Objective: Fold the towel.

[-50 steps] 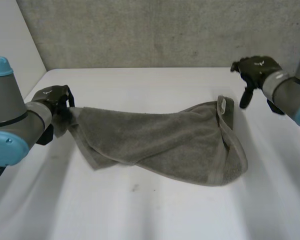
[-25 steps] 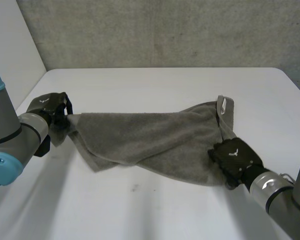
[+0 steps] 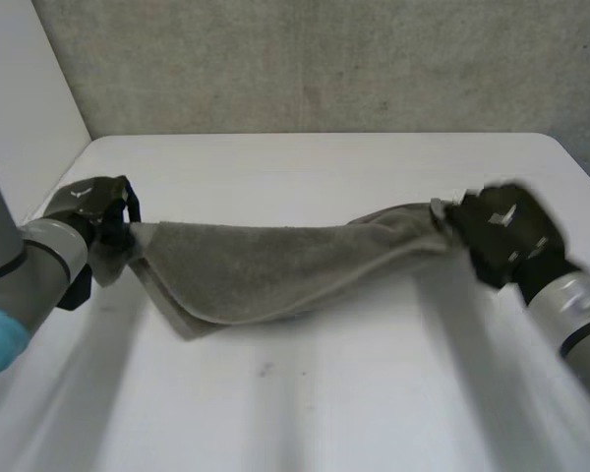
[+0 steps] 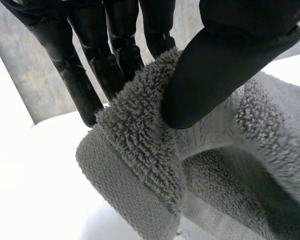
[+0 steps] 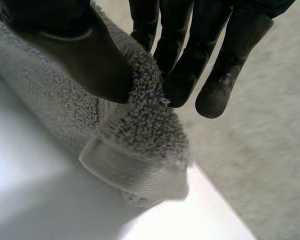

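From the head view, my left hand [image 3: 88,208] sits at the left side of the table [image 3: 324,403], closed on the left end of the towel [image 3: 265,265], much where it was half a second ago. My right hand [image 3: 506,236] is what has changed. A second ago it hung open above the table's far right, off the cloth. Half a second ago it was low on the towel's near right edge. Now it is further back, gripping the towel's near right corner. The towel has changed with it: the broad flap that lay spread toward the near right is gone, and the cloth now runs as a narrower band between my two hands. Its left part is folded over and sags toward the table. The grey wall [image 3: 324,59] stands behind.

In my left wrist view, my thumb [image 4: 215,75] presses down on the thick looped edge of the towel, and my fingers [image 4: 90,75] stand straight just behind it. The cloth is pinched between them. Below the pinch the towel curls into a hollow fold, with white table beneath it.

In my right wrist view, the thumb [image 5: 90,60] bears on the towel's corner from one side and the fingers [image 5: 190,65] close against it from the other, so the corner is clamped between them. The flat hem [image 5: 120,170] of the corner hangs just under my fingertips, above the table.
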Motion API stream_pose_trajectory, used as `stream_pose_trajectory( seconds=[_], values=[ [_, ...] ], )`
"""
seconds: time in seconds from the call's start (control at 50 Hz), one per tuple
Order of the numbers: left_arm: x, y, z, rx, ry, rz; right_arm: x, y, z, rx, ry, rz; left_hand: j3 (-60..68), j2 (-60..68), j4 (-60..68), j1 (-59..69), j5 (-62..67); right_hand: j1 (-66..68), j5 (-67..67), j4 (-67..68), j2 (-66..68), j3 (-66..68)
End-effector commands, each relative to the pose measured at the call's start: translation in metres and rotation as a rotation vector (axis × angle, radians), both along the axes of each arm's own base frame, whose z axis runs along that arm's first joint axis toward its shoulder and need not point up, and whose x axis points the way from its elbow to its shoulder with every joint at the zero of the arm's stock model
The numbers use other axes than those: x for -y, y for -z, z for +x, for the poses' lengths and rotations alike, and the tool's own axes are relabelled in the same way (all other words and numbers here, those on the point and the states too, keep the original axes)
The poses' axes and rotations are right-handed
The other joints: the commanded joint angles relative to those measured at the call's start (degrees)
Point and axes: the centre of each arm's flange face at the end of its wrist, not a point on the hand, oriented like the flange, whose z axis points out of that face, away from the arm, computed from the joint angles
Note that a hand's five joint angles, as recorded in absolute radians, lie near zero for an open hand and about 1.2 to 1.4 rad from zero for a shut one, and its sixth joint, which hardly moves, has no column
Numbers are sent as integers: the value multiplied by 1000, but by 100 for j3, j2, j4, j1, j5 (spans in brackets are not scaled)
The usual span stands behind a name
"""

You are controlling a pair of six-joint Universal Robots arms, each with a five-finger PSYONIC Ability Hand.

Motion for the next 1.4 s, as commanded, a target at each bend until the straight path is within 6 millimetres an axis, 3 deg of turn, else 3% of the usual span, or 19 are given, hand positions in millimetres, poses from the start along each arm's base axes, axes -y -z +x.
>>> stream_pose_trajectory(
  seconds=[0.02, 0.2, 0.38, 0.52, 0.58, 0.62, 0.7, 0.74, 0.86, 0.98, 1.08, 1.12, 1.18, 1.22, 1.24, 1.28, 1.3, 1.34, 1.4],
  values=[
    [-40, -50, 12, 75, 18, -89, -3, -69, -25, 36, 85, 128, 1030, 1023, 1016, 1207, 1140, 446, 352, 323, 427, 440],
    [-97, -121, 24, 193, 44, -237, -18, -161, -30, 56, 60, 27, 1030, 1023, 1016, 1207, 1140, 446, 352, 323, 427, 440],
    [-103, -128, 27, 266, 63, -174, -23, -176, -29, 54, 42, 48, 1030, 1023, 1016, 1207, 1140, 446, 352, 323, 427, 440],
    [-54, -87, 16, 299, 91, 2, 34, -110, -18, 2, 37, 275, 1030, 1023, 1016, 1207, 1140, 446, 352, 323, 427, 440],
    [-40, -79, 13, 299, 90, 26, 54, -103, -6, -2, 6, 241, 1030, 1023, 1016, 1207, 1140, 446, 352, 323, 427, 440],
    [-9, -77, 4, 287, 89, 14, 69, -101, 6, 8, -18, 182, 1030, 1023, 1016, 1207, 1140, 446, 352, 323, 427, 440],
    [26, -93, -6, 228, 63, -96, 98, -110, 27, 45, -34, -2, 1030, 1023, 1016, 1207, 1140, 446, 352, 323, 427, 440],
    [54, -120, -12, 98, 20, -247, 112, -136, 37, 135, -21, -208, 1030, 1023, 1016, 1207, 1140, 446, 352, 323, 427, 440],
    [66, -155, -13, -142, -10, -386, 125, -164, 33, 291, -4, -402, 1030, 1023, 1016, 1207, 1140, 446, 352, 323, 427, 440],
    [58, -157, -9, -253, -22, -364, 99, -171, 26, 379, -36, -356, 1030, 1023, 1016, 1207, 1140, 446, 352, 323, 427, 440],
    [48, -124, -6, -217, -21, -252, 84, -138, 23, 337, -44, -227, 1030, 1023, 1016, 1207, 1140, 446, 352, 323, 427, 440],
    [42, -93, -5, -183, -26, -155, 83, -104, 18, 278, -59, -126, 1030, 1023, 1016, 1207, 1140, 446, 352, 323, 427, 440],
    [38, -75, -5, -159, -23, -99, 79, -66, 15, 213, -80, -25, 1030, 1023, 1016, 1207, 1140, 446, 352, 323, 427, 440],
    [32, -39, -4, -102, -15, -5, 75, -47, 17, 185, -97, 20, 1030, 1023, 1016, 1207, 1140, 446, 352, 323, 427, 440],
    [32, -39, -4, -101, -15, -5, 75, -47, 17, 185, -97, 20, 1030, 1023, 1016, 1207, 1140, 446, 352, 323, 427, 440],
    [32, 1, -4, -41, -3, 55, 72, 8, 18, 100, -96, 153, 1030, 1023, 1016, 1207, 1140, 446, 352, 323, 427, 440],
    [32, 1, -4, -40, -3, 55, 72, 8, 18, 100, -96, 154, 1030, 1023, 1016, 1207, 1140, 446, 352, 323, 427, 440],
    [31, 37, -4, 15, 9, 88, 69, 55, 17, -1, -95, 260, 1030, 1023, 1016, 1207, 1140, 446, 352, 323, 427, 440],
    [30, 53, -4, 44, 16, 100, 65, 85, 12, -96, -71, 351, 1030, 1023, 1016, 1207, 1140, 446, 352, 323, 427, 440]
  ],
)
